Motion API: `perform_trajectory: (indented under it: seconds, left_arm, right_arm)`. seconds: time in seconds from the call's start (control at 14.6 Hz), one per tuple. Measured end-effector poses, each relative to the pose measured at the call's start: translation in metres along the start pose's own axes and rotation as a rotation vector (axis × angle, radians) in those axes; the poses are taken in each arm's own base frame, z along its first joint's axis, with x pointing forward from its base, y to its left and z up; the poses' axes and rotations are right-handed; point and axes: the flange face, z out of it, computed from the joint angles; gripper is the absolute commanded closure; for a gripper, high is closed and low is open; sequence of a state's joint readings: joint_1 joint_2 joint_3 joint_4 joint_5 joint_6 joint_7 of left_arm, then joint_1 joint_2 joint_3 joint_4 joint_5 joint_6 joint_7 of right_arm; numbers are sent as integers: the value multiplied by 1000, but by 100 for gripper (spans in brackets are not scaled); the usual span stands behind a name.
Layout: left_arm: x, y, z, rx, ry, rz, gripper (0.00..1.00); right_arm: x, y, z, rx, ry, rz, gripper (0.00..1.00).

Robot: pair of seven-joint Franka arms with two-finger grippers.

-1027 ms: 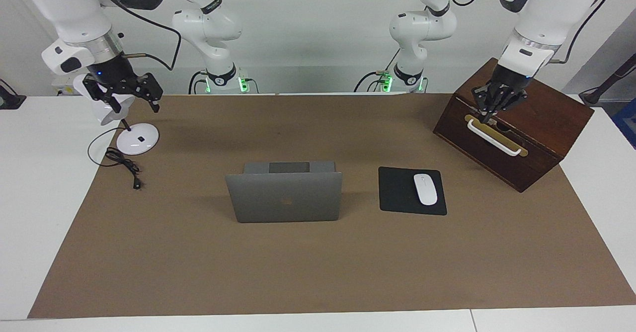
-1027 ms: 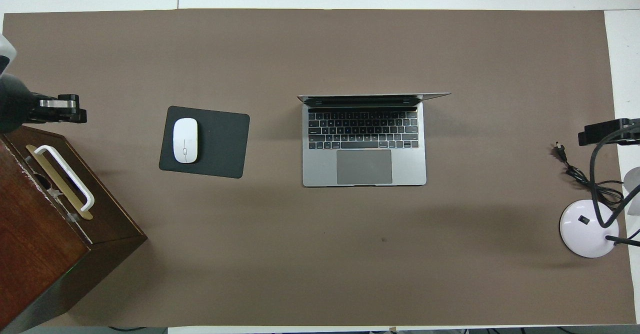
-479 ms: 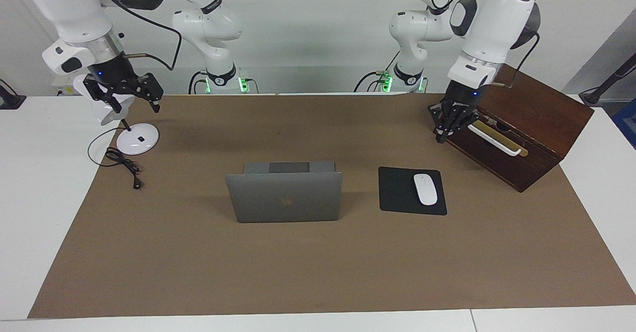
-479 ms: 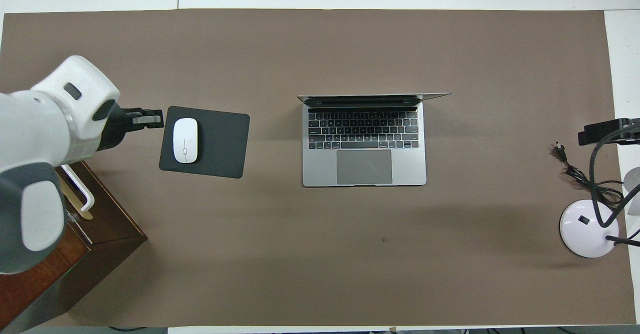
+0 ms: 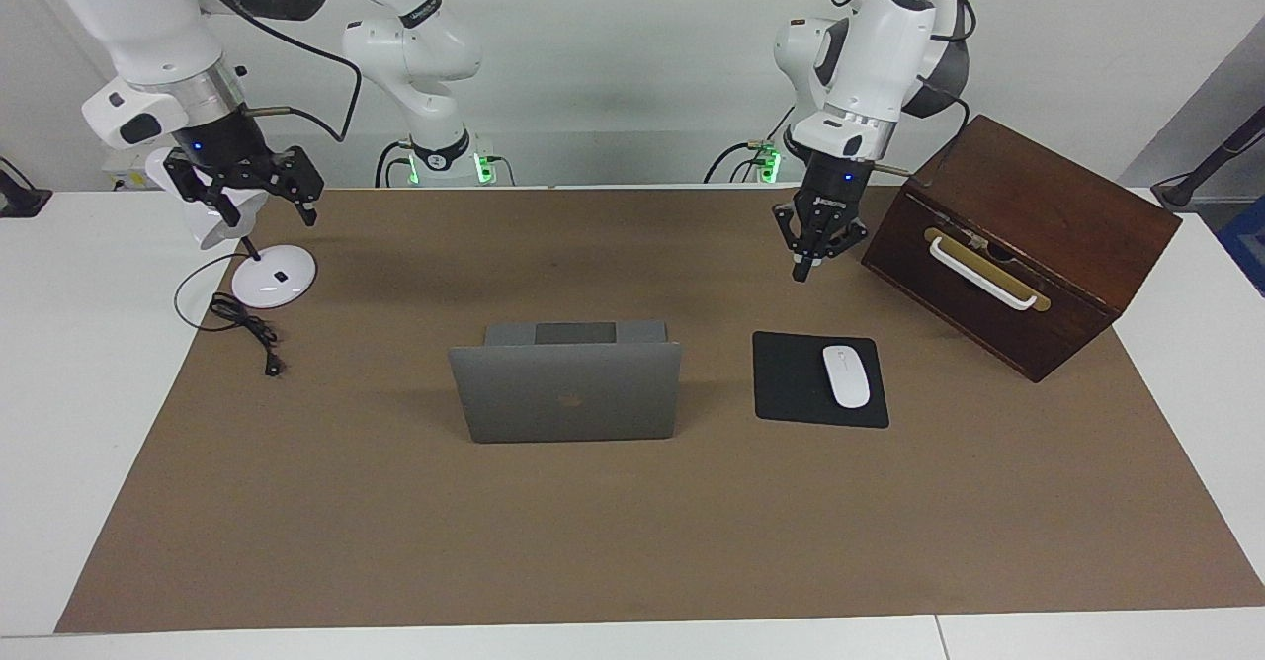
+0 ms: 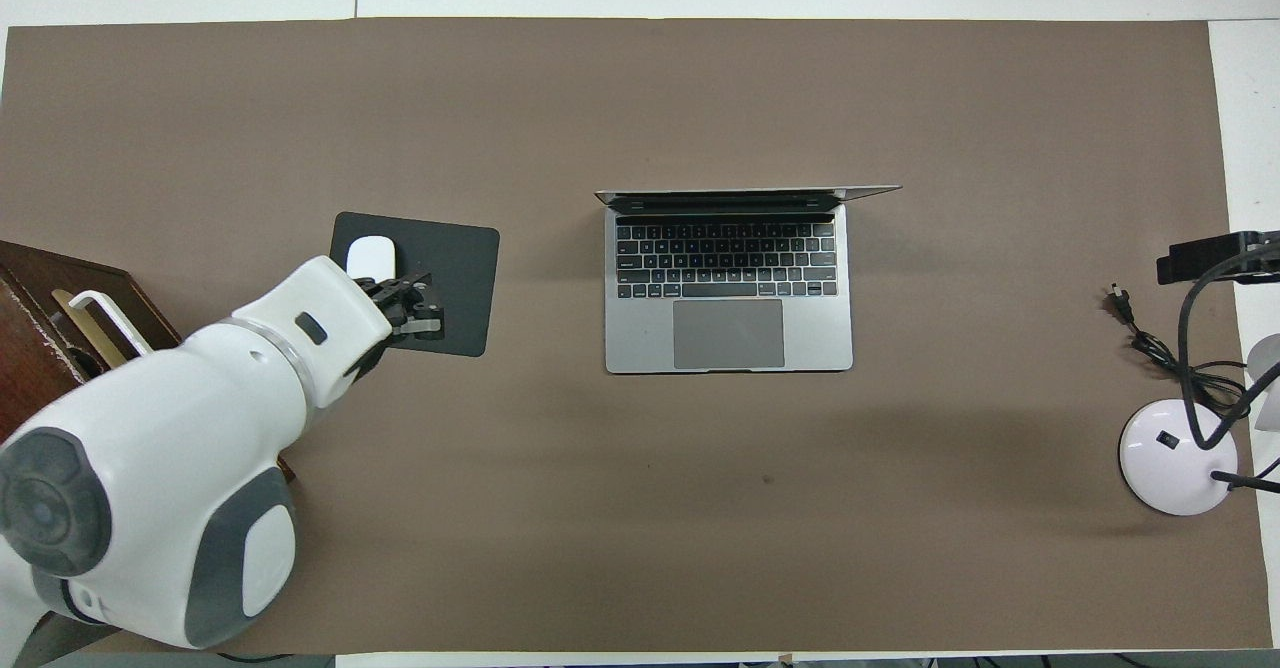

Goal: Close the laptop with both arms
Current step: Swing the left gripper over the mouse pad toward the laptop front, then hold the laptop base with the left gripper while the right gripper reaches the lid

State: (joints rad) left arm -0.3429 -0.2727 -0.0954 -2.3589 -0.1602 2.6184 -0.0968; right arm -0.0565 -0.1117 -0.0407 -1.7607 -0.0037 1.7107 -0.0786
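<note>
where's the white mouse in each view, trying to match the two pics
Facing view: the mouse lies on the black mouse pad, between the laptop and the wooden box.
Overhead view: only the end of the mouse that is farther from the robots shows on the pad; the left arm covers the rest.
Shared landmark: the open laptop at the middle of the table.

A silver-grey laptop [image 5: 564, 391] with a dark logo and black keys sits on a brown mat [image 5: 632, 532] over a white tabletop [image 5: 89, 364], alongside a black mouse pad [image 5: 791, 383], white mouse [image 5: 846, 375], dark wooden box [image 5: 1038, 235] and white lamp [image 5: 269, 280].
</note>
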Motion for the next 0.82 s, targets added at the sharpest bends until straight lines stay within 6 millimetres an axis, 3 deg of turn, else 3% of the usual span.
perform_trajectory:
  seconds: [0.14, 0.21, 0.27, 0.82]
  left_arm:
    - [-17, 22, 11, -25, 23, 44, 100]
    - [-27, 33, 18, -38, 38, 66, 100]
    - [-36, 42, 25, -50, 49, 84, 100]
    - [-81, 98, 96, -122, 108, 183, 100]
  right_arm:
    - [5, 0, 1, -3, 35, -1, 55]
    - [8, 1, 3, -4, 51, -1, 84]
    - [12, 1, 6, -6, 68, -1, 100]
    - [74, -6, 49, -17, 190, 4, 100]
